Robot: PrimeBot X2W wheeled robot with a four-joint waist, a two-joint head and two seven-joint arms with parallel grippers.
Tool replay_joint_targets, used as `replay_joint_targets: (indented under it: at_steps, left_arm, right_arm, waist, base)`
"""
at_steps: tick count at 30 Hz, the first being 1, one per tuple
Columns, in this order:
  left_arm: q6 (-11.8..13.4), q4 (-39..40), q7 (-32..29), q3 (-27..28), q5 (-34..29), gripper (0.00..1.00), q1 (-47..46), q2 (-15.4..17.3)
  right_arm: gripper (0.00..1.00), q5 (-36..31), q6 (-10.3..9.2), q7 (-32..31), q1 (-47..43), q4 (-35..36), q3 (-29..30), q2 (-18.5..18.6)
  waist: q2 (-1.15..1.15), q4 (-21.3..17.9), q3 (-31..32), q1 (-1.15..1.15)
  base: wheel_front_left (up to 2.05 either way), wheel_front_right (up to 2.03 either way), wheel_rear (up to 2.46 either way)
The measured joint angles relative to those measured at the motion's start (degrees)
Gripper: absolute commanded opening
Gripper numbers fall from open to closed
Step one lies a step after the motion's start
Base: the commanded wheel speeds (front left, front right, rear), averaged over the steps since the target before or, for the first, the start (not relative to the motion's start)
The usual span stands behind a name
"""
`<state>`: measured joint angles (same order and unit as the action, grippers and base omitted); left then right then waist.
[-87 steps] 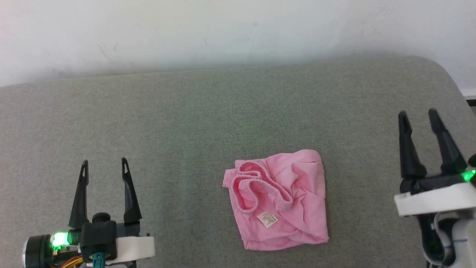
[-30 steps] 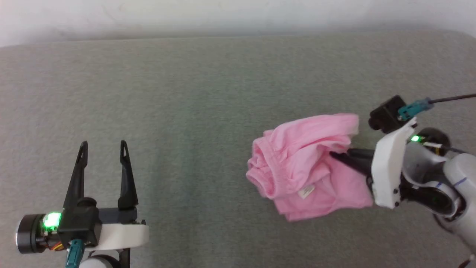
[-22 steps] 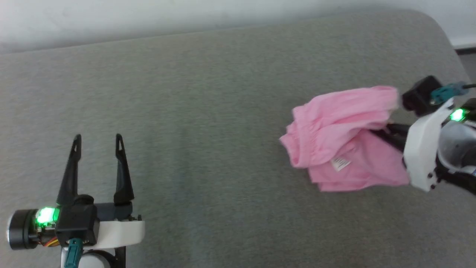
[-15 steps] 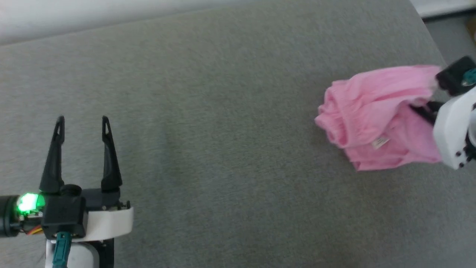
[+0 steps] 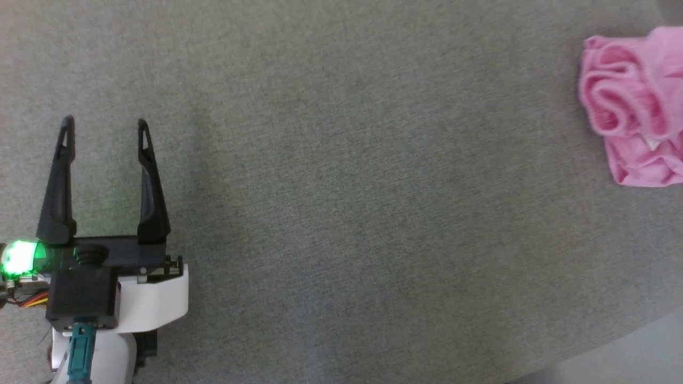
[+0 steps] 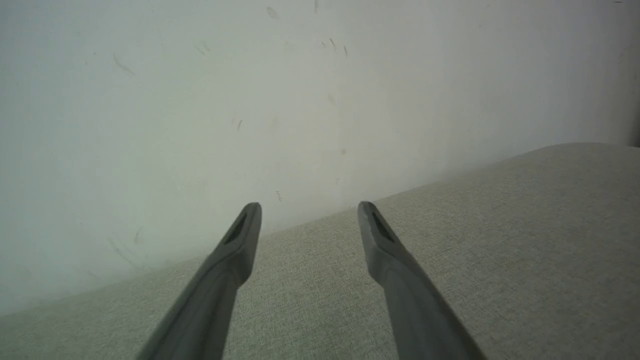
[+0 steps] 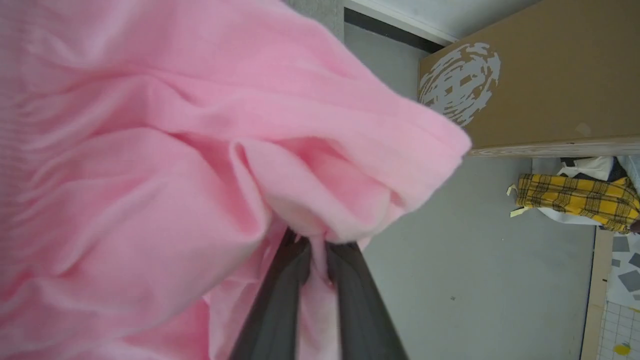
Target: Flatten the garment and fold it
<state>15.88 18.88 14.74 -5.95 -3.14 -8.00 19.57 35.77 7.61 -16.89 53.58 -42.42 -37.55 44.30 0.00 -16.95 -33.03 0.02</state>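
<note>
You face a grey-green upholstered surface (image 5: 341, 186) set against a scuffed white wall (image 6: 200, 100). Beyond its edge you see grey floor (image 7: 475, 280), a brown cardboard panel (image 7: 550, 90) and a yellow plaid cloth (image 7: 575, 200).

You get soft, even light with barely any shadow on the grey surface (image 5: 341, 186), a green lamp (image 5: 20, 257) glaring at the left wrist, the left fingers (image 6: 210, 295) smeared out of focus near the lens, and the garment (image 7: 150, 175) blurred close up in the right wrist view.
</note>
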Motion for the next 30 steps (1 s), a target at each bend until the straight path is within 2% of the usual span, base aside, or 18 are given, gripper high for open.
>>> replay_joint_targets:
  at_steps: [2,3,4,7,11,14,16,22,26,30]
  left_arm:
    - [0.9,0.4,0.0,-0.3,0.0,1.00,-0.4,0.2]
    - [1.2,0.4,0.0,-0.6,0.0,1.00,-0.4,0.3]
    - [1.5,0.4,0.0,-0.9,0.0,1.00,-0.4,0.3]
    - [2.4,-0.1,0.0,-1.7,0.4,1.00,-0.3,0.2]
    - [3.0,-1.4,0.0,-2.9,1.7,1.00,-0.1,-0.2]
    - [3.6,-2.5,0.0,-3.4,2.4,1.00,1.4,-0.9]
    - [3.9,-3.1,0.0,-3.3,3.3,1.00,2.6,-1.4]
    - [4.1,-5.2,0.0,-2.5,4.7,1.00,5.7,-2.0]
    - [4.1,-5.9,0.0,-1.7,5.2,1.00,7.2,-2.6]
    - [3.8,-6.6,0.0,-0.6,5.9,1.00,8.5,-3.3]
  right_arm:
    - [0.00,0.2,0.00,0.4,0.3,-2.8,0.1,-1.4]
    - [0.22,0.7,0.00,0.3,0.2,-4.0,0.1,-2.3]
    - [0.99,1.3,0.00,0.3,0.2,-5.0,0.0,-3.1]
    - [1.00,1.9,0.00,0.9,0.2,-6.7,-0.3,-3.6]
    - [1.00,0.8,0.01,4.4,0.3,-7.5,-1.4,-0.7]
    - [1.00,-1.8,0.01,9.8,1.2,-7.6,-0.7,1.4]
    - [1.00,-2.6,0.00,14.6,2.1,-7.4,1.2,1.5]
    - [1.00,-7.1,0.00,29.6,3.0,-4.8,7.2,-2.4]
    - [1.00,-10.9,0.00,31.6,1.5,0.2,13.5,-6.1]
    - [1.00,-15.7,0.00,31.6,-4.5,12.1,23.1,-10.3]
  waist:
    - [0.00,0.2,-1.0,0.00]
    - [0.00,0.4,-1.3,0.01]
    - [0.00,0.6,-1.3,0.00]
    - [0.00,0.9,-0.5,-0.02]
    - [0.00,1.2,1.9,-0.02]
    - [0.00,1.6,4.6,-0.03]
    - [0.00,2.1,6.7,-0.03]
    - [0.00,4.0,13.1,-0.03]
    - [0.00,5.6,16.8,-0.04]
    - [0.00,7.8,19.5,-0.04]
  base:
    - [0.00,0.00,0.00]
    - [0.00,0.00,0.00]
    - [0.00,0.00,0.00]
    - [0.00,0.00,0.00]
    - [0.00,0.00,0.00]
    - [0.00,0.00,0.00]
    - [0.00,0.00,0.00]
    - [0.00,0.00,0.00]
    - [0.00,0.00,0.00]
    - [0.00,0.00,0.00]
